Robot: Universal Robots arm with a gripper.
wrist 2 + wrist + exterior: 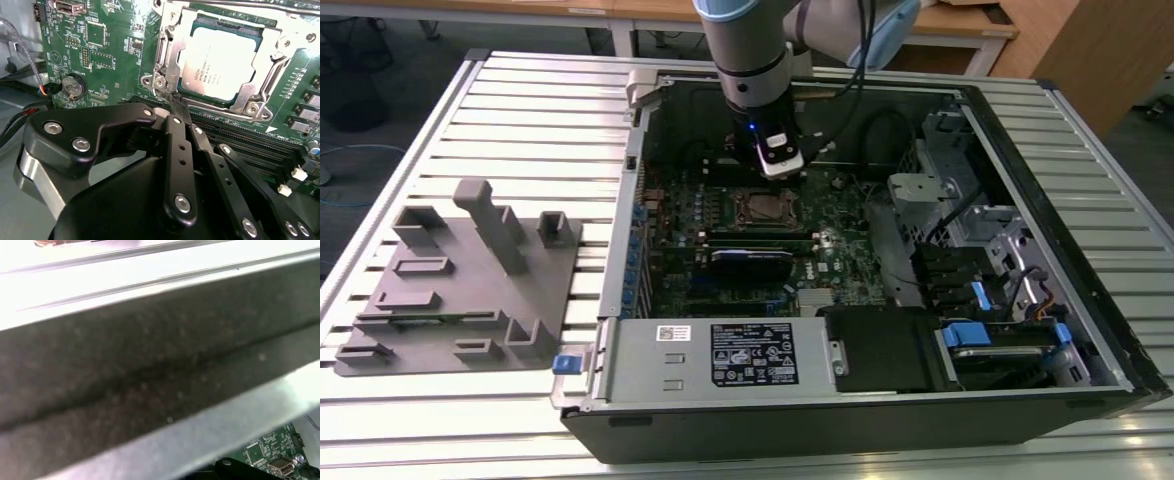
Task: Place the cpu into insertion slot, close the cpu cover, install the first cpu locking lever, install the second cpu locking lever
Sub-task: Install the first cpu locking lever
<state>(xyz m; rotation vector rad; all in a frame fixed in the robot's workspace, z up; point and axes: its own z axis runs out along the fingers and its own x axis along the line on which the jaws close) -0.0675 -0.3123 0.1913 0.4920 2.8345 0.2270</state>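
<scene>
Green board (115,45); slot (170,55) holding cpu (220,60)

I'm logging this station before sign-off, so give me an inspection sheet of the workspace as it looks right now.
Surface: slatted metal table, carrying an open computer case.
Job's things: cpu seated in the insertion slot; cpu cover lies closed around it.
Clutter: grey fixture block on the exterior view's left.
Grippers: gripper shut, empty, tips near the socket's corner.
Cables: black bundle inside the case.
Surroundings: wooden desks behind.
</scene>
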